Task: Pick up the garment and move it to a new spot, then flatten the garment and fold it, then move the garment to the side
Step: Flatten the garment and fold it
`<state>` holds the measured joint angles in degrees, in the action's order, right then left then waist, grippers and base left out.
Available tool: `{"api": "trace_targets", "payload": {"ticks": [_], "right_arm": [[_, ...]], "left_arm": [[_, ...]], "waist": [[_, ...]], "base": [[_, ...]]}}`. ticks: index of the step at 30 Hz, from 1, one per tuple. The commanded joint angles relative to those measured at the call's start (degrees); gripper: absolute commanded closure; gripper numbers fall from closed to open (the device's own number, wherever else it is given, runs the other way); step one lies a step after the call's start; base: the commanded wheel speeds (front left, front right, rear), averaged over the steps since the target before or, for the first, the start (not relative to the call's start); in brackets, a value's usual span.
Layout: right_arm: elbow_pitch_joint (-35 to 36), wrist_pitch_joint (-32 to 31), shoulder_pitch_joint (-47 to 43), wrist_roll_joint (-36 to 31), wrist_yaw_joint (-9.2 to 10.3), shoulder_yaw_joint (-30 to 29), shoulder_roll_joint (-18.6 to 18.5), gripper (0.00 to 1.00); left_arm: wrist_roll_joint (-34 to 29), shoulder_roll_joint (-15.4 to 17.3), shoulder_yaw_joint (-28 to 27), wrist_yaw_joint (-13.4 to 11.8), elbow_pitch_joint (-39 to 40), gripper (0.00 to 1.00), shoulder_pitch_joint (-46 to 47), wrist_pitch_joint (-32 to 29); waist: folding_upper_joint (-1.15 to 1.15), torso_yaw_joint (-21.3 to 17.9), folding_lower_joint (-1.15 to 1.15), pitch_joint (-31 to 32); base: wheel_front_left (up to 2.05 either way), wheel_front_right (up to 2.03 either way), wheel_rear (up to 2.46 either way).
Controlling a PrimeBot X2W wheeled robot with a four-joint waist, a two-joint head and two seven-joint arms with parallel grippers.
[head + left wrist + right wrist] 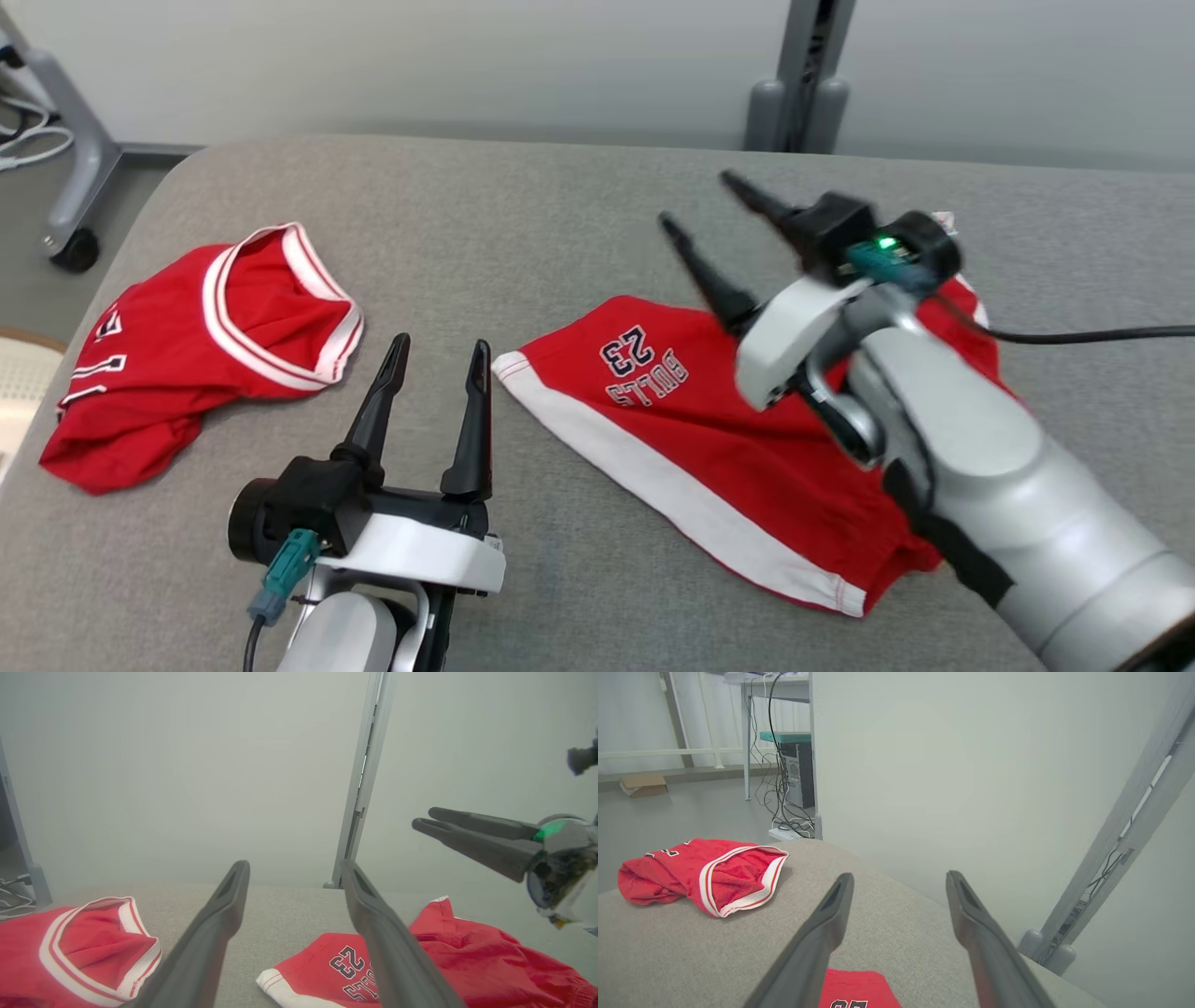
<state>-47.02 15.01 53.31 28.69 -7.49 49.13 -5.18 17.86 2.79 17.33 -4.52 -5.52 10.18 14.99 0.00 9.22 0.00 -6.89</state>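
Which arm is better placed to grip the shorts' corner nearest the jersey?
Left. The open left gripper hangs near that corner; the right gripper, also open, hangs about as high, over the shorts' far side.

I count two red garments: one jersey [201, 350], one pair of shorts [709, 439]. Two hands: left hand [442, 342], right hand [695, 198]. One grey worktop [523, 215].
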Motion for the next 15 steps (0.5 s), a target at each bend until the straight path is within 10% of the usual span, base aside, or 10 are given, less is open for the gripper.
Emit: {"api": "trace_targets", "payload": {"ticks": [1, 9, 15], "right_arm": [[0.54, 0.33, -1.29, -0.22, -0.02, -0.87, -0.71, 0.0], [19.81, 0.22, -14.69, -9.91, -0.02, -27.09, -4.61, 0.0], [33.55, 0.22, -26.14, -15.56, -0.02, -35.54, -4.73, 0.0]], "left_arm": [[-0.28, 0.18, -0.35, 0.32, -0.1, 0.0, -0.27, 0.19], [-1.43, 0.2, -2.62, 0.64, -0.11, 0.0, -1.58, 0.19], [-2.27, 0.19, -4.19, 0.96, 0.75, 0.0, -1.78, 0.19]], "waist": [[0.0, -1.25, 0.0, 1.09], [0.0, -5.9, 0.0, 4.29], [0.0, -8.05, 0.0, 4.61]], "base": [[0.0, 0.0, 0.0], [0.0, 0.0, 0.0], [0.0, 0.0, 0.0]]}}
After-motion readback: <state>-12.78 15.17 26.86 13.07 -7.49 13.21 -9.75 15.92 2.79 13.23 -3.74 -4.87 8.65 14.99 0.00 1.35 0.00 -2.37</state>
